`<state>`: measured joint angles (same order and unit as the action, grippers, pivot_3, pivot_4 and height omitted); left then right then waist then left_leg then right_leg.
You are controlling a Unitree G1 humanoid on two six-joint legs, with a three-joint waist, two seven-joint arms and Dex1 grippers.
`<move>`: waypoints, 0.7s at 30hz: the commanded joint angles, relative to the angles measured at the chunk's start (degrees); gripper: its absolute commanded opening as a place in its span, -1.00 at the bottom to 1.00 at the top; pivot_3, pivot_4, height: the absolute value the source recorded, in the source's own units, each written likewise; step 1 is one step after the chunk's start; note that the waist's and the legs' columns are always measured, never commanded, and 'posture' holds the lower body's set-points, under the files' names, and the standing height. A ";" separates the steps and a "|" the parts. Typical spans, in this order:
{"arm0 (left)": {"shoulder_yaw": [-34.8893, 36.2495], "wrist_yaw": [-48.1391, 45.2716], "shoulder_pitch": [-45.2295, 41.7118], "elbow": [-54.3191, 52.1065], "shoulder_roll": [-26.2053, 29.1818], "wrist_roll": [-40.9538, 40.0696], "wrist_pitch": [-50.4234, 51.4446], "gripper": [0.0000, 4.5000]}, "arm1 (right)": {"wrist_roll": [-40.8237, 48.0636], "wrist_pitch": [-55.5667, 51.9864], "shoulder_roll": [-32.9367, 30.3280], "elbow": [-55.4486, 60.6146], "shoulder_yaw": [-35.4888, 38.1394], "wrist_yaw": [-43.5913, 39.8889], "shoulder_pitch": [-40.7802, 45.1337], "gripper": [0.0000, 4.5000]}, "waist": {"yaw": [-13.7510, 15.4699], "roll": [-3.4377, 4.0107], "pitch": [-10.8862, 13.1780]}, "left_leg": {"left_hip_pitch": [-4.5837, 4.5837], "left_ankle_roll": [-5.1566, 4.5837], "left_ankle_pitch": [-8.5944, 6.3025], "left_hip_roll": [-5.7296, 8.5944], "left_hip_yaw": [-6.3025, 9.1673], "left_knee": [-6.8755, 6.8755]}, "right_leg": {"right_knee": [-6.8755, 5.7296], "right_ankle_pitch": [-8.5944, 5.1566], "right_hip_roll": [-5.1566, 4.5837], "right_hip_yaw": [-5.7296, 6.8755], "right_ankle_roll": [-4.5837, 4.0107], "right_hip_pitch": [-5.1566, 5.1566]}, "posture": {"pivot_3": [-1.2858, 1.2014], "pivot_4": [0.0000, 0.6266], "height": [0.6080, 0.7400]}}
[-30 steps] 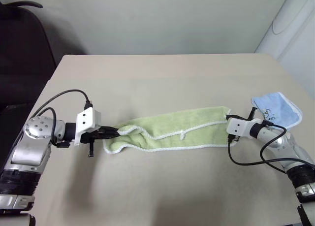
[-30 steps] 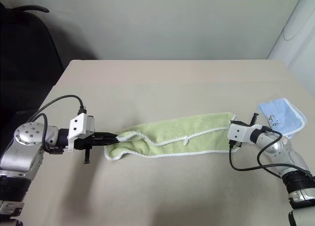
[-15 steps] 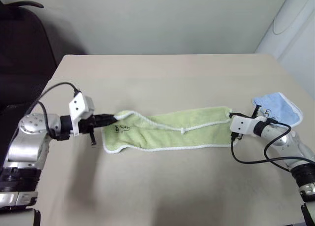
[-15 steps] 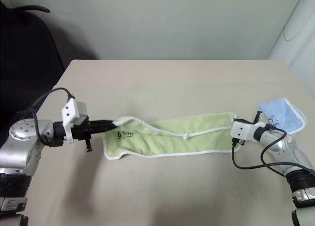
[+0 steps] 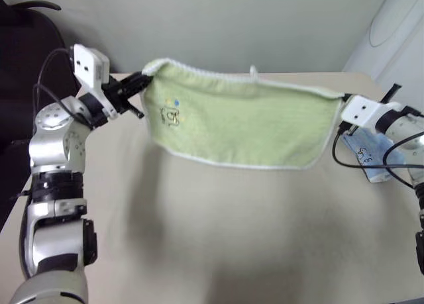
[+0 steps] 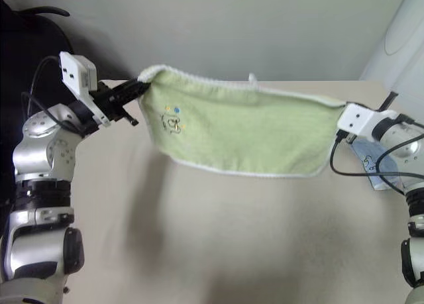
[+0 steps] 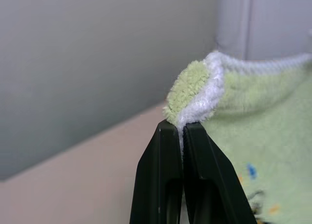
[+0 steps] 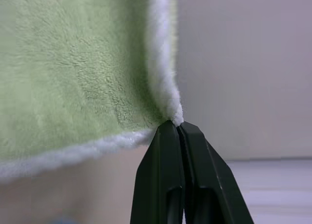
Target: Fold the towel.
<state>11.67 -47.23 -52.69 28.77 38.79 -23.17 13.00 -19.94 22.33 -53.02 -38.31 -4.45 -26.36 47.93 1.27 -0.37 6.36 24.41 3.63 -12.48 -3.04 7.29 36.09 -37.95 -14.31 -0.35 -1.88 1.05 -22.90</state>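
The light green towel with white edging hangs spread in the air above the table, stretched between both grippers. My left gripper is shut on its upper left corner; the left wrist view shows the white hem pinched between the black fingers. At the upper right corner my right gripper is shut on the towel, whose edging is clamped at the fingertips. A small white loop sticks up from the top edge, and a small printed motif sits near the left side.
A light blue cloth with white edging lies on the beige table at the right, below my right wrist. A dark chair stands beyond the table's left edge. A grey wall runs behind the table.
Both grippers have risen well above the table, lifting the towel from a flat, bunched strip into a hanging spread sheet. The left gripper has also tilted upward.
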 commanded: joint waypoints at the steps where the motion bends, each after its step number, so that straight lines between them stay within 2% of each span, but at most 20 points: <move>1: 2.92 1.97 -6.80 6.98 0.91 0.63 -3.50 -0.99 | 1.71 0.86 -3.50 -3.55 2.77 -0.13 6.40 -1.00 | 0.01 0.02 0.01 | 0.01 -0.02 0.04 0.00 -0.01 -0.01 | 0.01 0.00 0.00 0.00 0.00 -0.02 | 0.03 -0.52 1.00; 4: 2.14 -1.76 -7.85 9.03 2.61 0.90 -4.41 -0.99 | 4.95 0.61 -4.99 -4.25 4.35 -3.37 8.40 -1.00 | 0.00 0.06 0.04 | 0.24 -0.03 0.06 0.00 -0.05 -0.04 | 0.08 -0.01 -0.01 -0.02 -0.01 -0.23 | 0.03 -0.52 1.00; 9: 2.09 -10.61 -0.20 1.78 5.86 -2.08 -0.05 -0.99 | 13.37 -1.83 -7.20 2.72 7.85 -12.70 0.66 -1.00 | 0.01 0.06 0.04 | 0.47 0.16 0.12 -0.01 -0.07 -0.10 | 0.23 -0.03 0.05 -0.01 -0.03 -0.23 | 0.03 -0.52 1.00; 14: 2.65 -11.38 1.35 -0.42 6.22 -2.71 1.82 -0.99 | 15.13 -4.03 -7.71 5.91 8.85 -14.19 -1.81 -1.00 | 0.25 0.06 0.05 | 0.75 0.35 0.19 0.01 -0.10 0.08 | 0.55 0.07 -0.01 -0.04 0.13 -0.38 | 0.03 -0.52 1.00; 19: 2.66 -11.18 1.59 -0.95 6.30 -2.89 2.25 -0.99 | 15.31 -5.00 -7.75 6.99 9.14 -14.28 -2.35 -1.00 | 0.36 0.05 0.05 | 0.57 -0.14 0.04 0.01 -0.07 0.08 | 0.36 0.07 -0.01 -0.04 0.14 -0.33 | 0.03 -0.52 1.00; 20: 2.83 -12.22 3.44 -2.71 6.86 -3.56 3.22 -0.99 | 16.73 -5.61 -8.05 8.44 9.75 -15.96 -4.44 -1.00 | 0.35 0.05 0.05 | 0.55 -0.16 0.06 0.01 -0.07 0.09 | 0.32 0.07 -0.01 -0.04 0.14 -0.34 | 0.03 -0.52 1.00; 21: 3.14 -17.73 18.41 -14.22 10.64 -5.47 7.49 -0.99 | 21.94 -10.52 -10.53 17.78 11.63 -24.96 -19.55 -1.00 | 0.35 0.05 0.05 | 0.54 -0.19 0.12 0.02 -0.07 0.09 | 0.25 0.08 -0.01 -0.04 0.15 -0.35 | 0.03 -0.52 1.00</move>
<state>11.84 -59.29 -48.42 27.74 44.08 -25.82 15.93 -4.58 17.09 -59.20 -30.37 2.58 -41.93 42.64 1.62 -0.32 6.41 24.93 3.43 -12.35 -3.02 7.22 36.18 -37.76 -14.22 -0.36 -1.92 1.19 -23.24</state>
